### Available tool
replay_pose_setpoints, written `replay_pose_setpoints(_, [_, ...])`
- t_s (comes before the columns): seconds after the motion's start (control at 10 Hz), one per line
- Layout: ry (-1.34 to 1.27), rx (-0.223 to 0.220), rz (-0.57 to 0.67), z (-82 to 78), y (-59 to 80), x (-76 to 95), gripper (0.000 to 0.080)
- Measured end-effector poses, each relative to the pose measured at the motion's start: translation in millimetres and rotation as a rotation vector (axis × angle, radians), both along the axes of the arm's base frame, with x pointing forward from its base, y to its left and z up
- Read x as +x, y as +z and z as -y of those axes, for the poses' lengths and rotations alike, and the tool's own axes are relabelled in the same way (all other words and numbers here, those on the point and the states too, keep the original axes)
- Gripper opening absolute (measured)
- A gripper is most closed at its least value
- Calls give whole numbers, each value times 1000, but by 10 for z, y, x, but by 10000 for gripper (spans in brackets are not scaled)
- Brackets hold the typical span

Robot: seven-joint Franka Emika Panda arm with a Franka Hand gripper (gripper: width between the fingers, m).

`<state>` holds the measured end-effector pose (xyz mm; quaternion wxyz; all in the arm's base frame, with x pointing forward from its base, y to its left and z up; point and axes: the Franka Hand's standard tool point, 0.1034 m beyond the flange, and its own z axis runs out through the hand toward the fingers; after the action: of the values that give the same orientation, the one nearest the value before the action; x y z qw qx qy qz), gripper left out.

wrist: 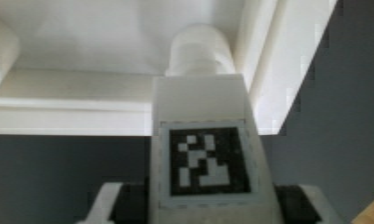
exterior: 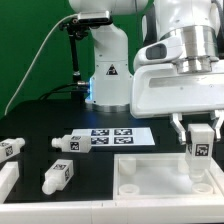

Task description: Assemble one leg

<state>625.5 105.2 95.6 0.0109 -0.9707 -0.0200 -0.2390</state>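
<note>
My gripper (exterior: 200, 139) is pinched on the leg (exterior: 200, 151), one finger pressed to each flat side of its blocky white plastic body. I hold it upright over the near corner of the tabletop (exterior: 150, 178), towards the exterior view's right. The leg is smooth and square-edged, with a black-and-white square tag stuck on the face turned to the wrist camera. It narrows to a rounded stub that points down into the tabletop's inner corner. The tabletop is glossy white plastic shaped like a shallow tray, with a raised rim and a round boss moulded at the corner. I cannot tell whether the stub is touching the tabletop or sitting just above it, because in the exterior view the leg's white lower end blends into the white tabletop. In the wrist view my fingers (wrist: 113, 205) are blurred and cut off by the frame edge. A spare leg (exterior: 57, 175) lies on the matte black table (exterior: 30, 125) near the tabletop, on the exterior view's left. A second spare leg (exterior: 68, 142) lies beyond it, and a third spare leg (exterior: 12, 148) lies farther off. The thin flat marker board (exterior: 110, 137) lies just behind the tabletop.
</note>
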Motion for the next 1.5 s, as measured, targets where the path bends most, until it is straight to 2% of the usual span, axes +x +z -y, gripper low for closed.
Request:
replay_pose_setpoints(0.4, [1, -8, 62, 9, -30, 112, 285])
replay_pose_setpoints(0.9, [3, -8, 63, 1, -33, 110, 285])
replay_pose_setpoints(1.3, [15, -13, 56, -63, -152, 66, 286])
replay_pose_setpoints(1.5, [18, -14, 74, -78, -155, 87, 287])
